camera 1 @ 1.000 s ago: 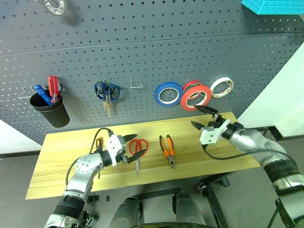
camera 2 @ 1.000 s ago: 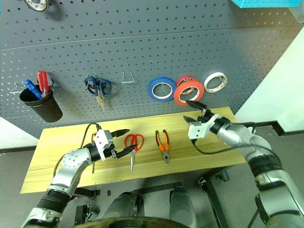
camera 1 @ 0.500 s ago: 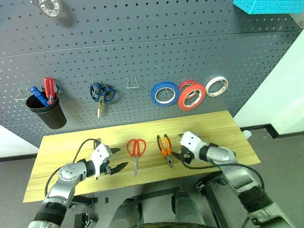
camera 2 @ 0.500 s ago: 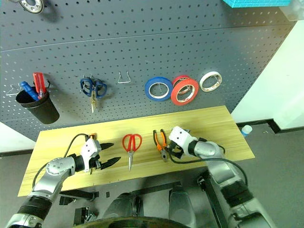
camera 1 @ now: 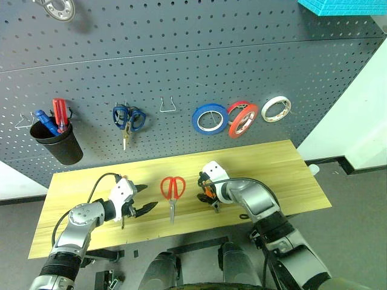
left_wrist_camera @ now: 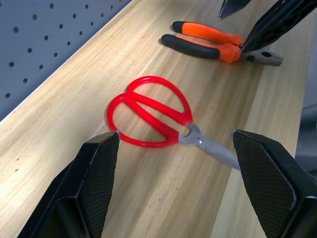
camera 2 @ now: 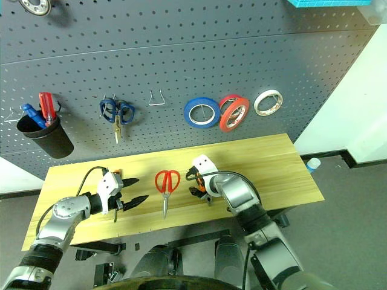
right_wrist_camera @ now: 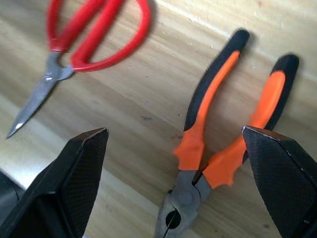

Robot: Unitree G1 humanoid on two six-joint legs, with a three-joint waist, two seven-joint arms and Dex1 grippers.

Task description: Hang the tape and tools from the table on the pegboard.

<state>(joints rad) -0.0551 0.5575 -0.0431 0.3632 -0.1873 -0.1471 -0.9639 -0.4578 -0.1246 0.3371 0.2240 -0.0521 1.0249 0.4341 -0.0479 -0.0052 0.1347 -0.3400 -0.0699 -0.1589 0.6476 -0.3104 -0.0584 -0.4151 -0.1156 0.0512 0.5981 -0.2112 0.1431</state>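
1. The right pincer (camera 1: 207,194) has come down from the pegboard (camera 1: 181,66) and is hovering spread over the pliers (right_wrist_camera: 218,144).
2. The left pincer (camera 1: 140,199) is hovering spread beside the red-handled scissors (camera 1: 172,188) on the table (camera 1: 284,169).
3. The tape (camera 1: 243,120) is hanging on the pegboard.

The table (camera 1: 284,166) is a long rectangular top of light yellowish wood with visible grain. Near its middle lie the red-handled scissors (camera 1: 172,189), blades toward the front edge. Just beside them, apart, lie the pliers (right_wrist_camera: 218,144) with orange-and-black handles, jaws toward the front edge. Both tools rest flat on the wood.
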